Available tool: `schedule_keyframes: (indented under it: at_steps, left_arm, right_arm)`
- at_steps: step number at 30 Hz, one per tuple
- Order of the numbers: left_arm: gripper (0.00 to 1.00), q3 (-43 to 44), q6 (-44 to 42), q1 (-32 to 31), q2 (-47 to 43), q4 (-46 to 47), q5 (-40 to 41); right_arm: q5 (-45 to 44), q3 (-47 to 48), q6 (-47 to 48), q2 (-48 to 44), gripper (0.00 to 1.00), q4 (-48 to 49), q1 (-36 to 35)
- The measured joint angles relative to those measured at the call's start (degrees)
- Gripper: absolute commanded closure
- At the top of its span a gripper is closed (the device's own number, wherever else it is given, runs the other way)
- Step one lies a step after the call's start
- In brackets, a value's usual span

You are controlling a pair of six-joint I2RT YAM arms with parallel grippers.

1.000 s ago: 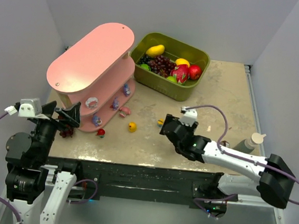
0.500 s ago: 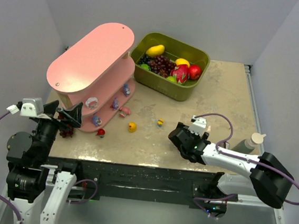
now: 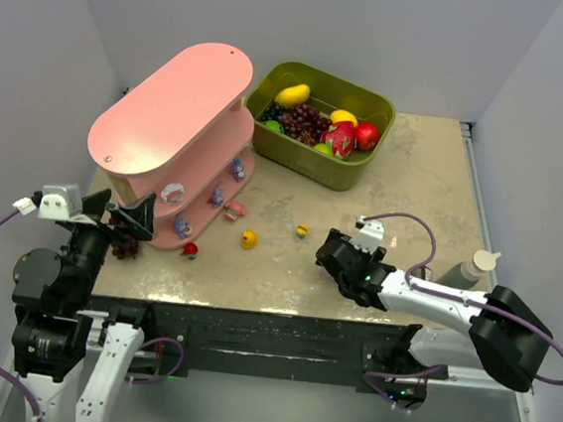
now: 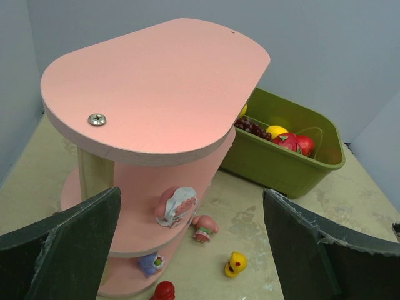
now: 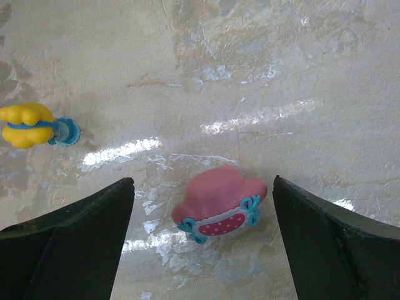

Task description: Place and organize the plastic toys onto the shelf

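Between the parted jaws of my right gripper (image 5: 201, 182) lies a glossy, rounded pink toy (image 5: 219, 200). My left gripper (image 4: 190, 195) gapes before the smooth oval shelf (image 4: 156, 81).

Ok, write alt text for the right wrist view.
A small pink toy lies on the pale table between the open dark fingers of the right gripper. A yellow toy with a blue base lies at the left edge.

right claw (image 3: 329, 253) drawn back, toward its base
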State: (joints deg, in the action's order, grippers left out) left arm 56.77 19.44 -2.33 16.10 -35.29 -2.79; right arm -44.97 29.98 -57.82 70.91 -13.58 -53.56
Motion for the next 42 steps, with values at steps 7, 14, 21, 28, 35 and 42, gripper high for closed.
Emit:
schedule_keyframes:
  at_steps: [7,14,21,28,35,42]
  left_arm:
    - [0.00,0.00,-0.02,0.00,0.00,0.02,0.00]
    - [0.00,0.00,-0.04,0.00,0.00,0.02,0.00]
    - [0.00,0.00,-0.04,0.00,0.00,0.00,0.02]
    - [0.00,0.00,-0.04,0.00,0.00,0.00,0.02]
    - [0.00,0.00,-0.02,0.00,0.00,-0.04,0.04]
    - [0.00,0.00,-0.02,0.00,-0.04,-0.04,0.04]
  right_arm:
    - [0.98,-1.81,-0.24,0.09,0.12,2.27,0.00]
    - [1.03,-1.86,-0.94,1.88,0.28,2.95,0.00]
    - [1.01,-1.86,-1.46,2.34,0.51,2.84,0.02]
    - [0.87,-1.46,-1.33,2.19,0.75,2.14,0.00]
    - [1.29,0.70,0.96,1.14,0.85,1.25,0.00]
    - [3.43,5.77,6.03,0.98,0.86,1.57,0.00]
